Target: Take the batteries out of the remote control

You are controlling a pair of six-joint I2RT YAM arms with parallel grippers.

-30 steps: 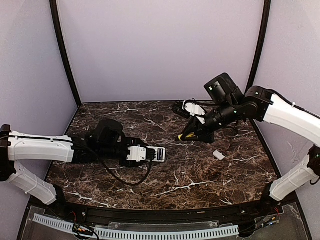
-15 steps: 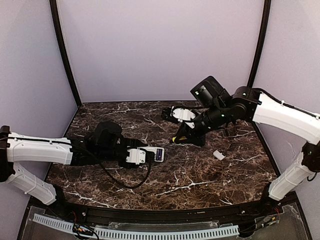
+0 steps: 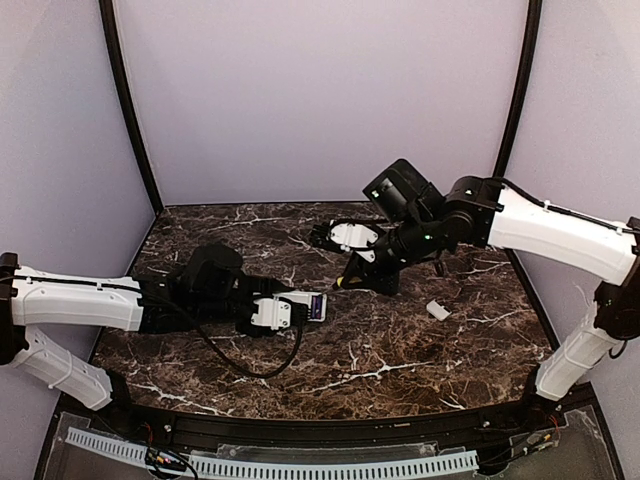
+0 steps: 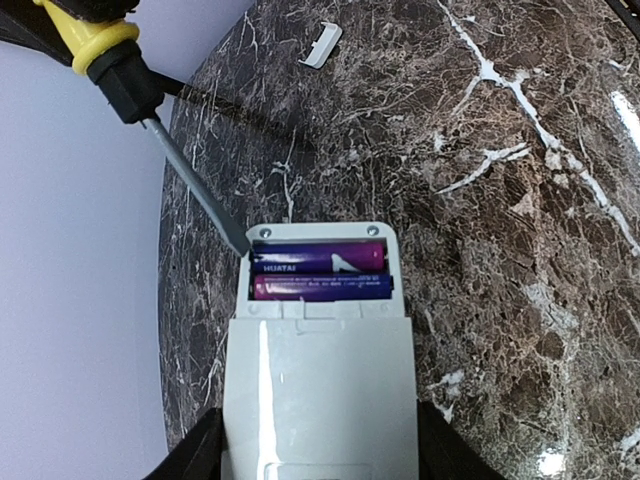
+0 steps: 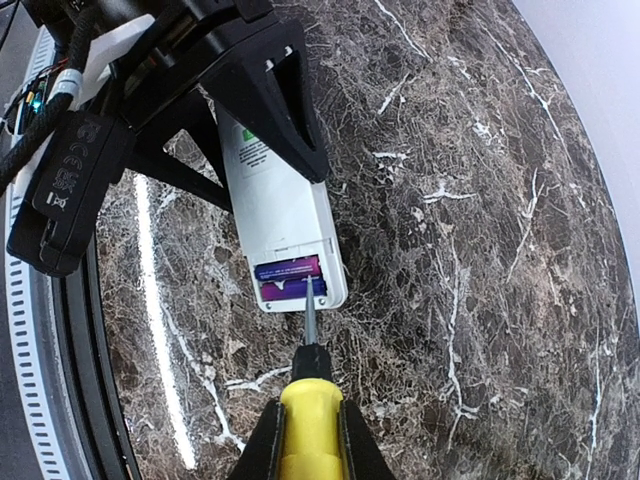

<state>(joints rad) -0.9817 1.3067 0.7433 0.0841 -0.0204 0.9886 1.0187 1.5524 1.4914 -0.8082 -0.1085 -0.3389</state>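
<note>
My left gripper point(image 3: 268, 311) is shut on the white remote control point(image 4: 318, 380), back side up, its battery bay open at the far end. Two purple batteries point(image 4: 320, 272) lie side by side in the bay; they also show in the right wrist view point(image 5: 289, 278). My right gripper point(image 3: 362, 266) is shut on the yellow-handled screwdriver point(image 5: 310, 425). Its grey shaft point(image 4: 195, 184) points down at the bay, and its tip sits at the bay's left corner, by the end of the upper battery. The remote point(image 3: 312, 307) is held low over the marble table.
The small white cover piece point(image 3: 437, 310) lies on the dark marble table point(image 3: 400, 350) to the right, also visible in the left wrist view point(image 4: 321, 45). Purple walls close the back and sides. A black cable point(image 3: 250, 365) loops under my left arm.
My right arm has swung left and down with the screwdriver, bringing its tip to the remote's open battery bay. My left gripper has held the remote nearly still.
</note>
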